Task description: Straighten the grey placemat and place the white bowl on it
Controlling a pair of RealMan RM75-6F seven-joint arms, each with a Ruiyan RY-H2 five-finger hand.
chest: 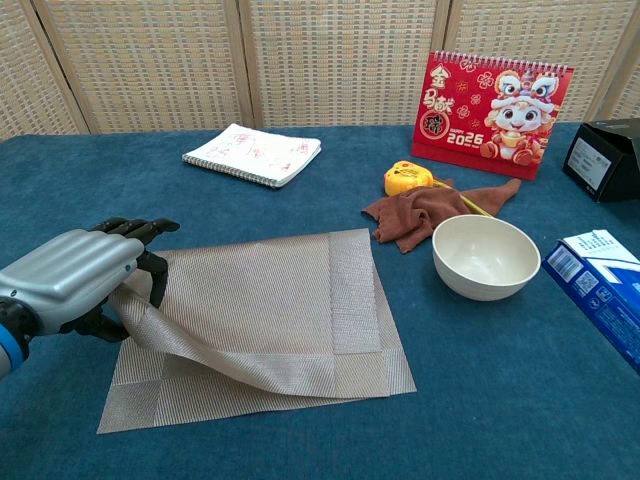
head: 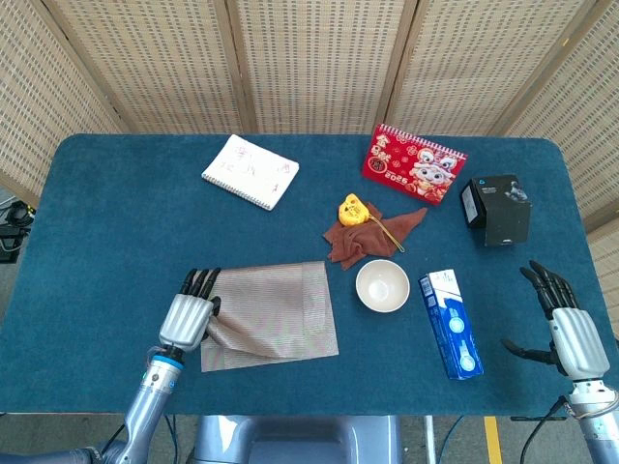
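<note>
1. One grey placemat (head: pixel 276 311), one white bowl (head: pixel 382 286), one notebook (head: pixel 250 171), one red calendar (head: pixel 413 163), one black box (head: pixel 495 209), one blue carton (head: pixel 451 323), one brown cloth (head: pixel 360 238) with a yellow tape measure (head: pixel 352 210) on it: eight things on the blue table (head: pixel 116 232).
2. Left hand (head: pixel 185 317), lower left of the head view: it grips the placemat's left edge, fingers over the top and thumb under, lifting that edge off the table (the chest view shows the raised fold plainly).
3. The placemat's left side curls up and over at the left hand, while its right part lies flat in the lower middle of the frame.
4. Right hand (head: pixel 571 332), lower right corner: fingers spread apart, holding nothing, well apart from the carton.
5. The bowl sits upright just right of the placemat, round, smooth, apart from it.
6. The placemat is woven and ribbed with a paler border; the notebook is spiral-bound; the table cover looks like felt.
</note>
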